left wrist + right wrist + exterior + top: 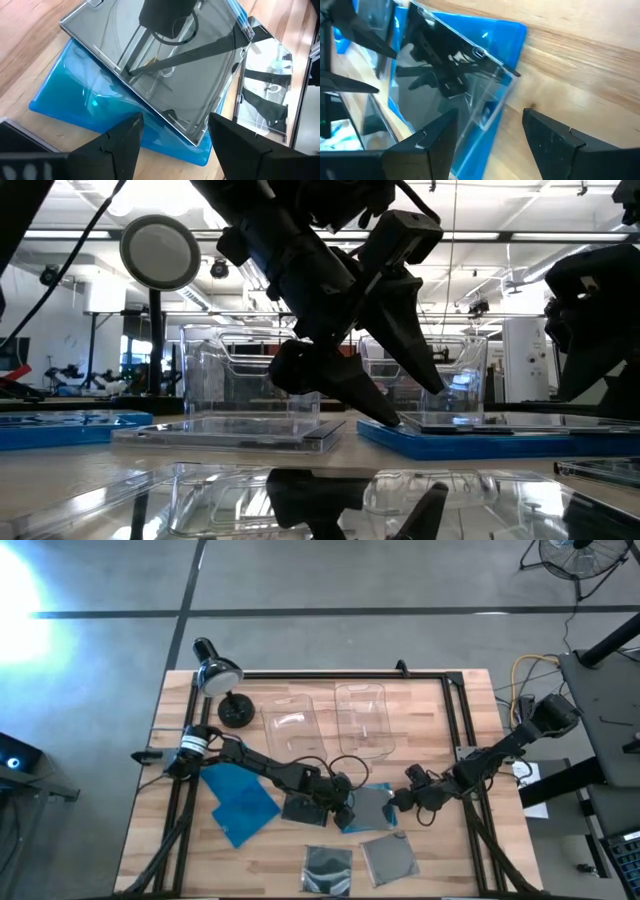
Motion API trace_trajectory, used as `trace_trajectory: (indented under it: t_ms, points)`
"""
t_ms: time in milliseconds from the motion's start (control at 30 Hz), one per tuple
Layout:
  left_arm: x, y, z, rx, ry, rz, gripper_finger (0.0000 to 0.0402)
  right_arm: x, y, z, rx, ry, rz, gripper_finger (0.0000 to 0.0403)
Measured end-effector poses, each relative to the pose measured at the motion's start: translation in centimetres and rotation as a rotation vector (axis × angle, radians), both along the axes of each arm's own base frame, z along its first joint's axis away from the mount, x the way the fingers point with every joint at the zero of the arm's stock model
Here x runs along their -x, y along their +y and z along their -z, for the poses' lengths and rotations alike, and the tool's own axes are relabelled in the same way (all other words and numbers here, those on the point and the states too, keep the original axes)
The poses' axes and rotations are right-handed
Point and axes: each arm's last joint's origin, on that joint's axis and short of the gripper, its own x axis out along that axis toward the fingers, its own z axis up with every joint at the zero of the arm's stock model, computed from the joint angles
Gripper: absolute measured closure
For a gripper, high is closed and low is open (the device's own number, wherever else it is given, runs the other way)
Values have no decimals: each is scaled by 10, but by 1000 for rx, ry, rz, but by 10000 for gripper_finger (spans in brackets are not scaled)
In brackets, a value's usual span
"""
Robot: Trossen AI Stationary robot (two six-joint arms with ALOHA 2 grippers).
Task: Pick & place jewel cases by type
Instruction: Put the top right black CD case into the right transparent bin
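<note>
Both arms were down over the middle of the wooden surface (440, 850), crowding one stack. A dark grey jewel case (372, 802) lay skewed on top of a bright blue jewel case (380, 815), its corners hanging past the blue one's edges. The left gripper (345, 815) sat at the stack's left side, fingers (117, 145) spread apart with nothing between them — the wrist view showed the grey case's corner framed in the gap. The right gripper (402, 800) came in from the other side, its fingers (430, 140) also wide and empty, the stack's edge just ahead.

More cases waited: two more blue jewel cases (240, 802) to the left, another dark case (300, 808) beside the left gripper, and two grey ones (328, 868) nearer the front edge. The two clear bins (360, 718) stood at the back, apparently empty, beside a desk lamp (222, 680).

These cases looked light, rigid and glossy — slick on top, probably brittle at the hinges and corners. Flat on wood, there was little to get under. The best hold looked to be across two opposite edges of the grey case where it overhung the blue, squeezed gently so the plastic wouldn't crack or skate away.
</note>
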Motion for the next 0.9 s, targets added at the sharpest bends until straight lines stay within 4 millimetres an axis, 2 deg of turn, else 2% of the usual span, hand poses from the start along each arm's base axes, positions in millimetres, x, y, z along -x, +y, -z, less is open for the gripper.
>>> trace_trajectory:
  t_ms: [500,900]
  points:
    - [-6,9,-3,7,-63,-21,188,-7,3,-10,30,-50,-10,184]
    - [-7,10,-4,-10,-80,-17,188,-20,11,-32,-10,-125,-40,184]
